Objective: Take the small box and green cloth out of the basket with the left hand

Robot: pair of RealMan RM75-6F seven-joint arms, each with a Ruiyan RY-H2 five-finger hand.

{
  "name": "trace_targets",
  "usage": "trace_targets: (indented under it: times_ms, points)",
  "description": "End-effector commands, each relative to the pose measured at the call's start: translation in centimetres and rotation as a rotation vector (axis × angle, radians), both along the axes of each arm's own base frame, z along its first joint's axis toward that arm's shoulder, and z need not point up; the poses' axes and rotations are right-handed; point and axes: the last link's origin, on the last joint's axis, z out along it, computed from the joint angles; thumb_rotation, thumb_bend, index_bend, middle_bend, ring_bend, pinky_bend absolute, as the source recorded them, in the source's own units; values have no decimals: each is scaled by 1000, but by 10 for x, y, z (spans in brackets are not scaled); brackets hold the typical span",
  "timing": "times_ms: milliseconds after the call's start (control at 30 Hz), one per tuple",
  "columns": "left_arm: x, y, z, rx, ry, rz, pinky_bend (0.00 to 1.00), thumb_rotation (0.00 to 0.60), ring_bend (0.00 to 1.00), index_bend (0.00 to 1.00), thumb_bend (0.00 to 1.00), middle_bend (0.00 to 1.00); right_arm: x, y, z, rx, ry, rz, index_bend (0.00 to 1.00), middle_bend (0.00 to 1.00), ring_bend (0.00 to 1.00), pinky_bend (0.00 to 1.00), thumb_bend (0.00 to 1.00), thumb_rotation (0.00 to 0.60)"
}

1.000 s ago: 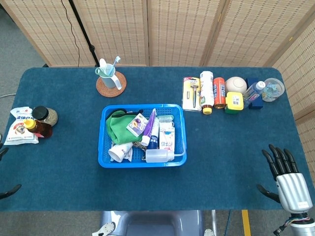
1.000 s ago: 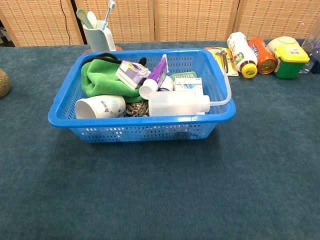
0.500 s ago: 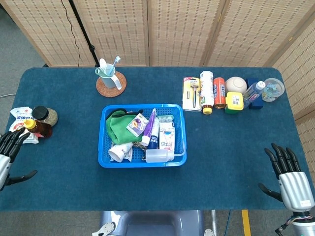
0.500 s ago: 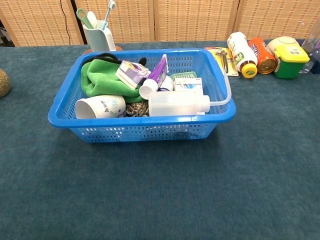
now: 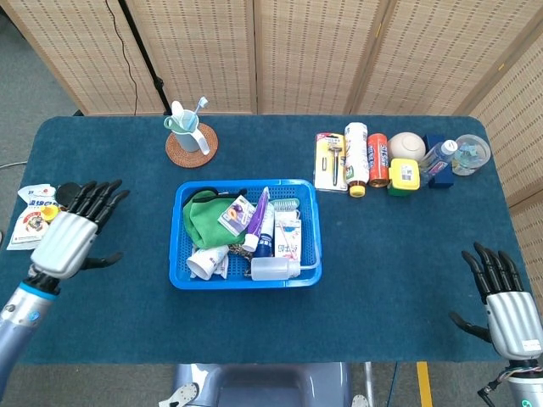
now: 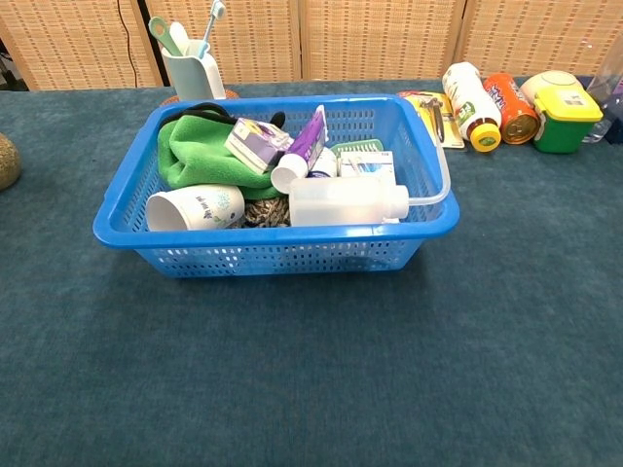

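A blue plastic basket (image 5: 180, 239) (image 6: 127, 209) stands mid-table. In its left part lies the green cloth (image 5: 202, 223) (image 6: 195, 156), and the small white and purple box (image 5: 237, 214) (image 6: 256, 142) rests on the cloth's right edge. My left hand (image 5: 75, 232) hovers left of the basket, empty, fingers spread, well apart from it. My right hand (image 5: 504, 298) is at the table's front right corner, fingers apart and empty. Neither hand shows in the chest view.
The basket also holds a paper cup (image 5: 206, 262), a purple tube (image 5: 257, 219), a clear bottle (image 5: 276, 268) and a carton (image 5: 288, 236). A mug with toothbrushes (image 5: 188, 134) stands behind it. Bottles and jars (image 5: 377, 159) line the back right; a snack bag (image 5: 30, 222) lies far left.
My left hand has risen from the table's front left edge and moved right and forward toward the basket. The right hand has stayed almost in place.
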Motion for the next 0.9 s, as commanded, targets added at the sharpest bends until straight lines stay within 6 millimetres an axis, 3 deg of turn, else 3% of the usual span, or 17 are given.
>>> trace_targets:
  times_ms: [33,633,900]
  points:
    - [28,19,-20,-19,-13,-27,0,600,0,0,0,0,-1,-2,0,1,-1,-5,0,0,0,0,0,600]
    - [114,79,-100,-98,6,-70,0,600,0,0,0,0,-7,-9,-1,11,-7,-36,0,0,0,0,0,600]
    - [120,83,-126,-137,77,-69,0,600,0,0,0,0,-9,-13,1,5,-9,-52,0,0,0,0,0,600]
